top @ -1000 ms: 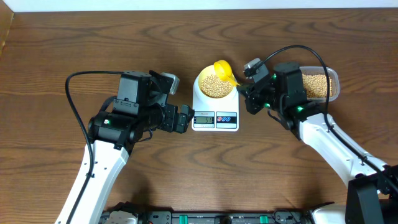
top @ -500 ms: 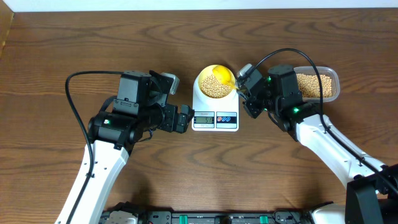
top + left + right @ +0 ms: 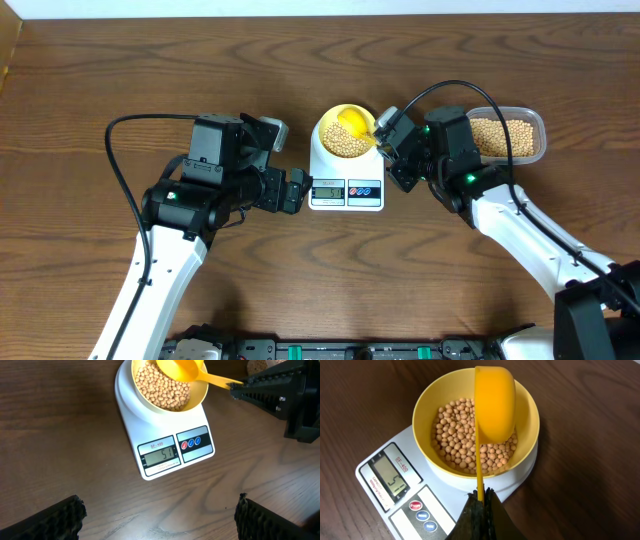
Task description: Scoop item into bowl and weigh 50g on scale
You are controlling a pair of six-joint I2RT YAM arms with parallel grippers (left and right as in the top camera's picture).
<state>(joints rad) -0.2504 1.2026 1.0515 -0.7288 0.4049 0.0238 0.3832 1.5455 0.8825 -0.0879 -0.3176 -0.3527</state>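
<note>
Scale [image 3: 167, 452] reads about 51, so basically done, maybe a bean over. Beans [image 3: 457, 442] sit in the bowl [image 3: 527, 415] on its platform; right gripper [image 3: 480, 497] is clamped on the scoop [image 3: 495, 405] above them, left gripper [image 3: 160, 520] is spread apart nearby.

Scale [image 3: 136, 435]: digital display [image 3: 160, 455] on its front reads 51. Small print just above the display: SF-400. Button [image 3: 191, 443] markings illegible.

We saw tan beans [image 3: 460, 440] in a pale yellow bowl [image 3: 427, 407], under a deeper orange-yellow scoop [image 3: 495, 402]. The scale [image 3: 134, 435] was white, with a grey display [image 3: 160, 455], a red button [image 3: 184, 444] and blue buttons [image 3: 191, 442]. The table [image 3: 80, 110] was dark brown and wood-grained; the right fingers [image 3: 270, 382] were black and ribbed.
</note>
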